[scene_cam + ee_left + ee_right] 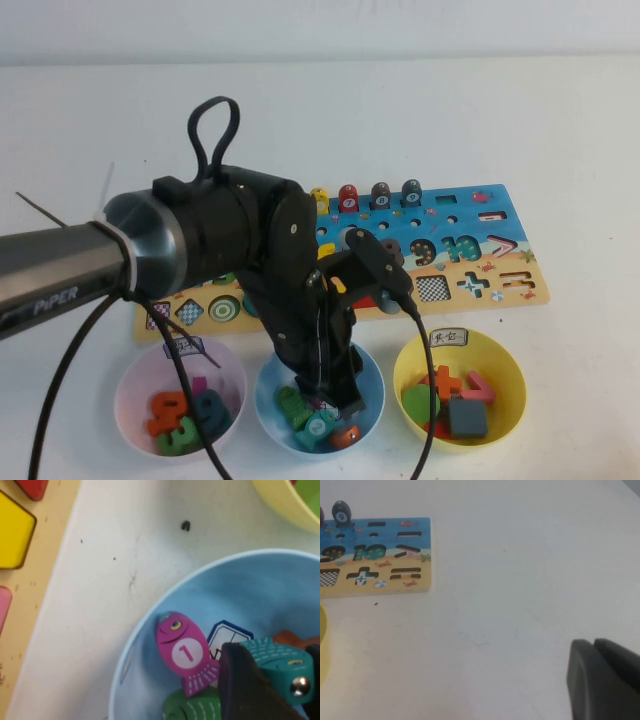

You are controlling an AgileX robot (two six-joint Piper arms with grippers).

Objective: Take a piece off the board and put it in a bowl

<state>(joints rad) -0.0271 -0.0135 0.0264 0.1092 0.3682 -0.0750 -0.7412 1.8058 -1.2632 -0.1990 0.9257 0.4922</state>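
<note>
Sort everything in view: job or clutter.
Job: teal piece, gripped by left gripper inside blue bowl; board.
Lying about: pink bowl; yellow bowl; pink fish in the blue bowl; right gripper, shut, parked over bare table.

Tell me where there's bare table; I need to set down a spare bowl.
Free: table right of the board, under the right tool, and beyond the board. Crowded: near edge, where the left tool holds the teal piece in the blue bowl.
</note>
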